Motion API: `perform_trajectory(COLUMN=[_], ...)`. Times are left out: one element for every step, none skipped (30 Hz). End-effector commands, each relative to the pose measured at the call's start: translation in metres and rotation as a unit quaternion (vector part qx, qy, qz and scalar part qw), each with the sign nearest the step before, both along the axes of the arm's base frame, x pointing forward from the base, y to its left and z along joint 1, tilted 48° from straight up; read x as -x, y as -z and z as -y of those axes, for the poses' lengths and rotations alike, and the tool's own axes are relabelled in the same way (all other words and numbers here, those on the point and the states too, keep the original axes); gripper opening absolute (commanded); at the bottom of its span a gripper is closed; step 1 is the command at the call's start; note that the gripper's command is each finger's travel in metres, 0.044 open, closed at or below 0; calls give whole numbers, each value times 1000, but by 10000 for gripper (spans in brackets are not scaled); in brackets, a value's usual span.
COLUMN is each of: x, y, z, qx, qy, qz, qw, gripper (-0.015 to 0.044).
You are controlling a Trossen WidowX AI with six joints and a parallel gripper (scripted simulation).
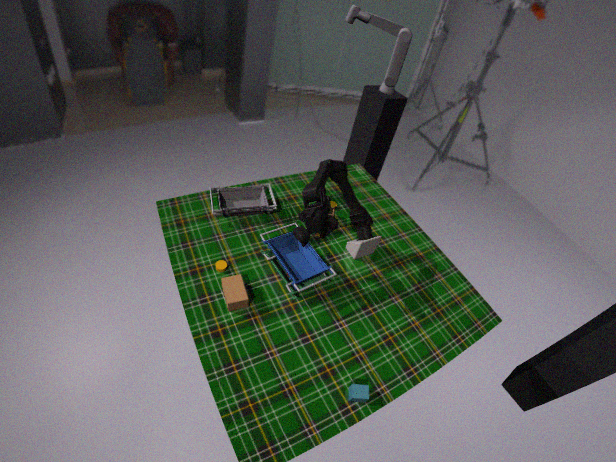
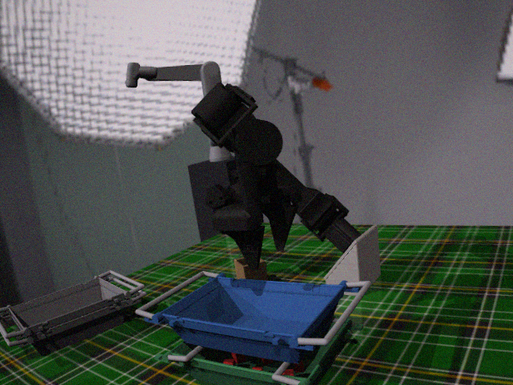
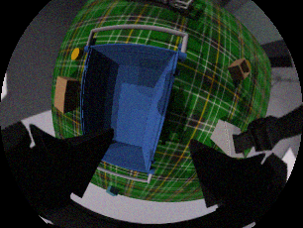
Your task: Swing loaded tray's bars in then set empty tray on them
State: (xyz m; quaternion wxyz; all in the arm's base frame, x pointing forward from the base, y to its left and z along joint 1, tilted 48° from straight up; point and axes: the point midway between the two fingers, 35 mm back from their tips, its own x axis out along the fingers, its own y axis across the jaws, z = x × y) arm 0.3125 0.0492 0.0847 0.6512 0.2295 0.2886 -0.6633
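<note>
Claw: your gripper [image 1: 320, 227] [image 2: 267, 259] [image 3: 151, 138] is released, fingers spread wide with nothing between them, up over the blue tray's rim.
Blue tray: yours is the empty one [image 1: 300, 260] [image 2: 258, 308] [image 3: 134, 109], up on top of the green tray [image 2: 326, 356] — looks pretty much level to me, not dropped inside.
Load: you've got red blocks [image 2: 229, 362] showing in the green tray, under the blue one.
Lower bars: you can see bits poking out below the blue tray, but I can't tell how they meet its underside.
Grey tray: sits well apart on your plaid mat [image 1: 320, 350] [image 2: 437, 317] [image 3: 198, 99].
Brown box: near an orange disc [image 1: 221, 266] [image 3: 75, 54].
</note>
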Motion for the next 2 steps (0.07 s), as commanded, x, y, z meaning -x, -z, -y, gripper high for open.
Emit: perform_trajectory(x=[2, 2], y=[-13, -13], z=[-14, -15], qx=[1, 1], qy=[-2, -2], qz=[-5, -5], qw=[1000, 1000], gripper=[440, 440])
